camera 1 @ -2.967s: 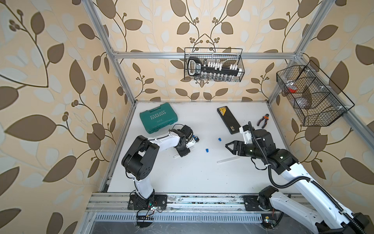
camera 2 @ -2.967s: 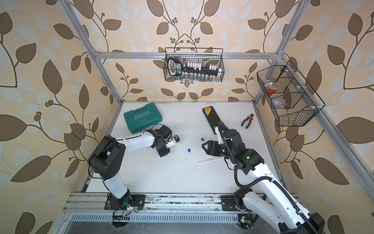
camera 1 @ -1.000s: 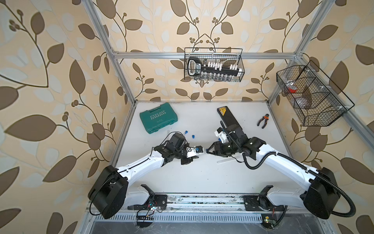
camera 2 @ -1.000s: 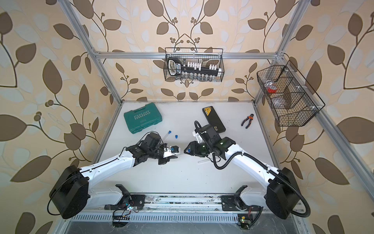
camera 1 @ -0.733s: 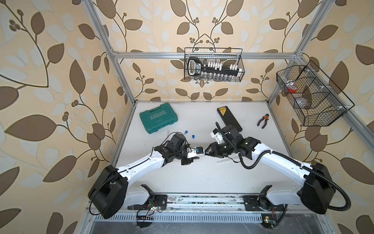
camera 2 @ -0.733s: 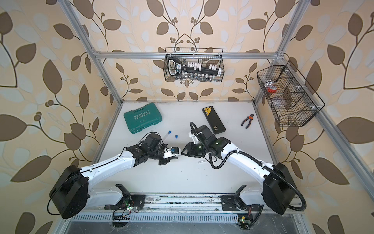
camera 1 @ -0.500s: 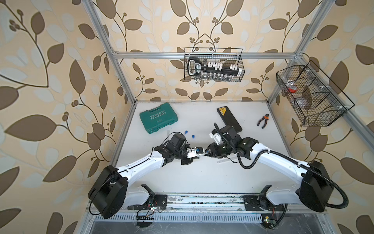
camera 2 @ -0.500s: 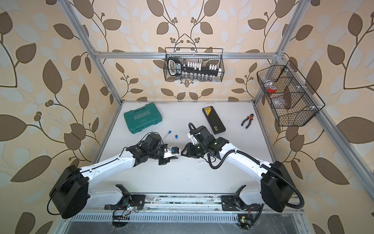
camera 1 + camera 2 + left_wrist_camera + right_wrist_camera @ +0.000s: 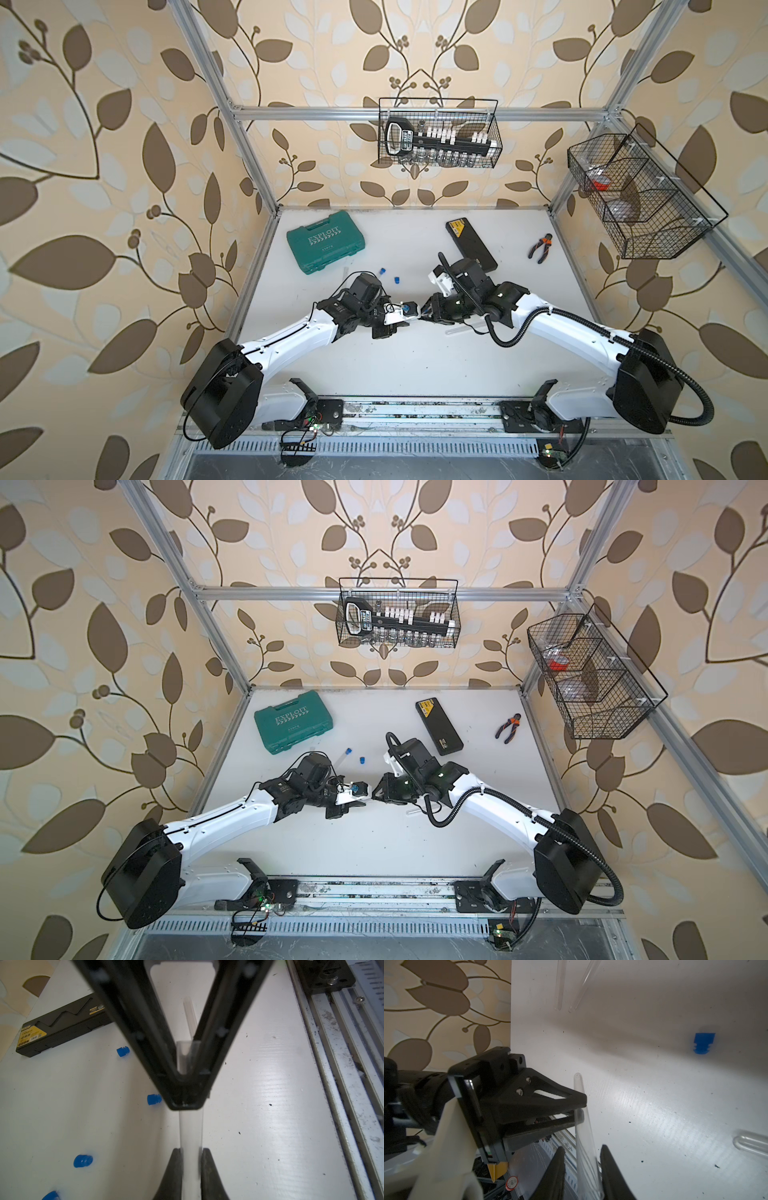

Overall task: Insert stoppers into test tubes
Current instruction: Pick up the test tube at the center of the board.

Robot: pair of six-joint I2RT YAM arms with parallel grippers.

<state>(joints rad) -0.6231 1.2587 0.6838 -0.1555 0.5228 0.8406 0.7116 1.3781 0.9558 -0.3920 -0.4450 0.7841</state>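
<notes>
At the middle of the table [image 9: 415,365] we have both arms meeting tip to tip. The left gripper [image 9: 191,1151] is clamped on the held tube [image 9: 190,1130], pads tight on both sides. The right gripper [image 9: 582,1147] straddles the same tube at its open mouth. In the right wrist view we see a thin gap between the tube and one finger, so we can't tell whether it's pinching. The tube's rounded end pokes out past the left fingers, above the table surface.

Just far-left of the meeting point we see two blue stoppers [image 9: 397,280] lying on the table, close together. The left wrist view gives us four in all, one cut off at the frame edge. A spare tube [image 9: 459,331] lies flat just near-right of the grippers, under the right arm. The right wrist view shows two loose tubes [image 9: 559,985] side by side on the table, rounded ends near each other.

Green case [image 9: 326,247] sits far left, black case [image 9: 471,245] far centre beside the right wrist, pliers [image 9: 540,248] far right.
</notes>
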